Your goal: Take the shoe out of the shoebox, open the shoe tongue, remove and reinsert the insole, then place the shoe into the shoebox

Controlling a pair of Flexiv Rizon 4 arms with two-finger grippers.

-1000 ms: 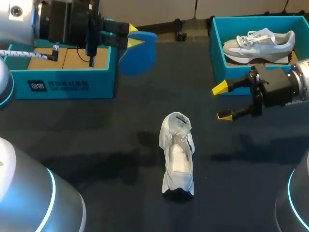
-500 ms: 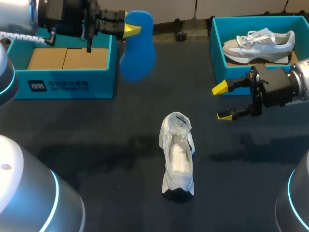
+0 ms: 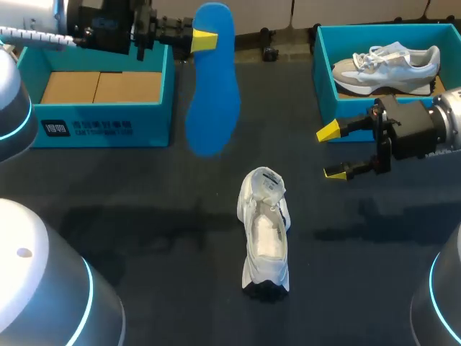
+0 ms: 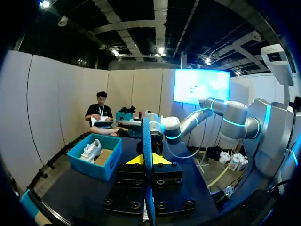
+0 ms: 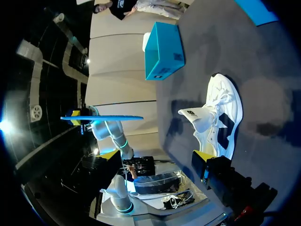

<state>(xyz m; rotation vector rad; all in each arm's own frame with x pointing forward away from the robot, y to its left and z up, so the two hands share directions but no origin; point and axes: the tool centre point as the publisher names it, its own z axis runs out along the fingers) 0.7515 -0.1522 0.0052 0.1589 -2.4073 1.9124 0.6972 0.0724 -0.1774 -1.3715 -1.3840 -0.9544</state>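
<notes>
the blue insole [image 3: 212, 94] hangs in the air beyond the white shoe [image 3: 265, 234] and a little to its left, pinched at its upper end by the left end effector [image 3: 203, 40]. it looks like thin, light, bendy foam, so a flat pinch near one end suits it. its long axis runs downward, free end toward the shoe. the shoe lies on the worktop [image 3: 144, 216] with its tongue folded open, lengthwise away from me. the right end effector [image 3: 331, 151], to the shoe's right, gapes wide and empty.

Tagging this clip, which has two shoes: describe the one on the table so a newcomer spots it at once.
On the dark table, find the open stretch between the teal left shoebox and right shoebox. The white shoe stands alone there, tongue lifted, near the blue insole held aloft. Unlike the grey shoe in the right shoebox, it sits in no box.
</notes>
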